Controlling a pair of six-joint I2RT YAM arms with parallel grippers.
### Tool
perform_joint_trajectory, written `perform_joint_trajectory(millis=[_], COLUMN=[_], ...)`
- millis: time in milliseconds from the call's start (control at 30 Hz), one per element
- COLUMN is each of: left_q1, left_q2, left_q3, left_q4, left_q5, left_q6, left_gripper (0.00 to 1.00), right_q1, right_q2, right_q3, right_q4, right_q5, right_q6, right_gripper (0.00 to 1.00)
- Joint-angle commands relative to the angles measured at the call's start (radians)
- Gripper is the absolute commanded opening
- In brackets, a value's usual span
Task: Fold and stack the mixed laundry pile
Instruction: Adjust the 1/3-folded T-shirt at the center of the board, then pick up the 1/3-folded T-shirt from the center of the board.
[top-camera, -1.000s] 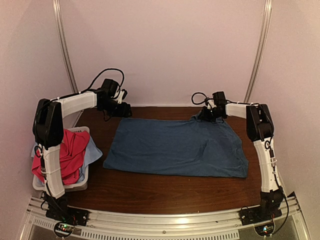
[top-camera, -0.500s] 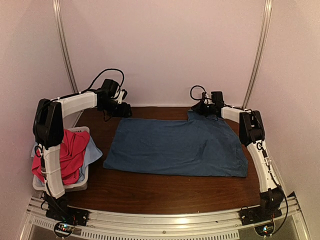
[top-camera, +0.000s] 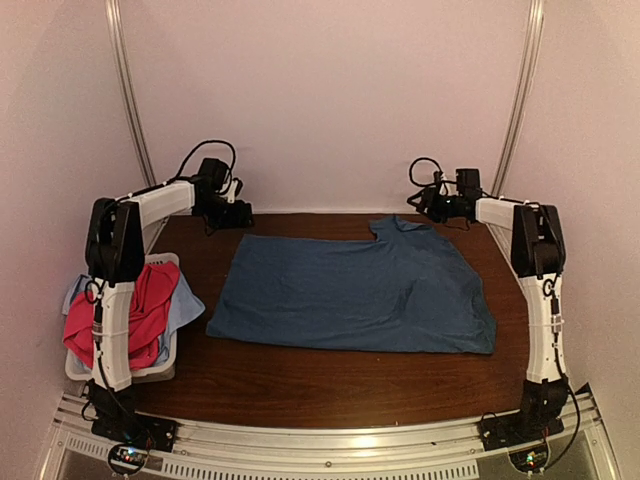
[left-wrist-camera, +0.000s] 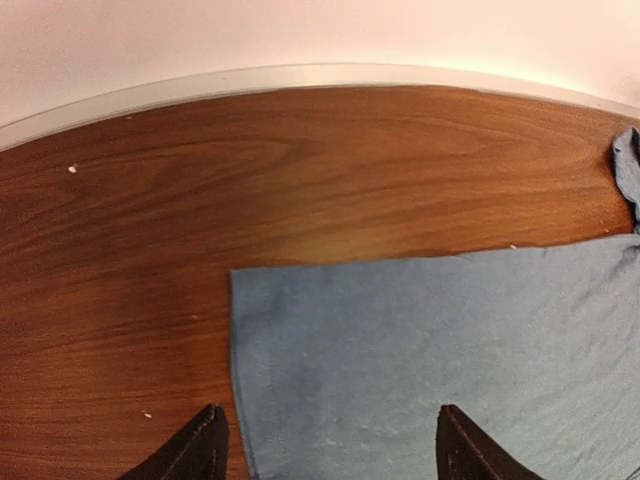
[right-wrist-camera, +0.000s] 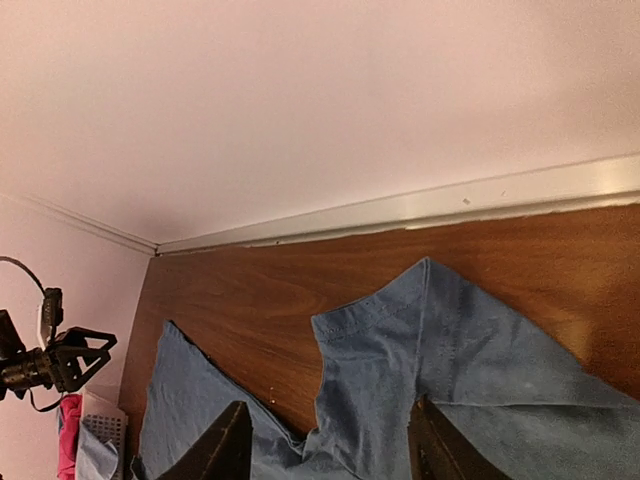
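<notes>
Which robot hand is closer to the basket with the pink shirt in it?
Left. The left hand hovers at the far left, beyond the basket, over a corner of the blue shirt. The right hand is at the far right.

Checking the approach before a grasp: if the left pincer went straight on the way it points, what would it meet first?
Probably the dark blue T-shirt, near its corner on the table; depth is hard to judge.
</notes>
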Motion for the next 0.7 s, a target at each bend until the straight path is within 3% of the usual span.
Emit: perform_joint_trajectory(millis=[0,100,333,667], left_q1=[0.060,0.073,0.074,0.074], left_q2=[0.050,0.064,0.142,0.191], left_q3=[0.071,0.087,0.173,0.180], left_q4=[-0.037,-0.035,-0.091,-0.092], left_q5=[0.002,-0.021,-0.081,-0.064], left_q6=[0.017,0.051,0.132,0.178], left_gripper=[0.72,0.71,0.69,0.68], right_q1=[-0.081,-0.107,-0.108,-0.106], right_q2=[-0.165,-0.198,-0.141,-0.017], right_q3=[-0.112,-0.182,-0.110,0.026], right_q4=[-0.123,-0.167,-0.378,-0.473], right_q5=[0.127,0.203,0.407,0.388], right_q6=[-0.195,-0.274,-0.459,-0.515], right_gripper=[0.53,0.52,0.47,0.45])
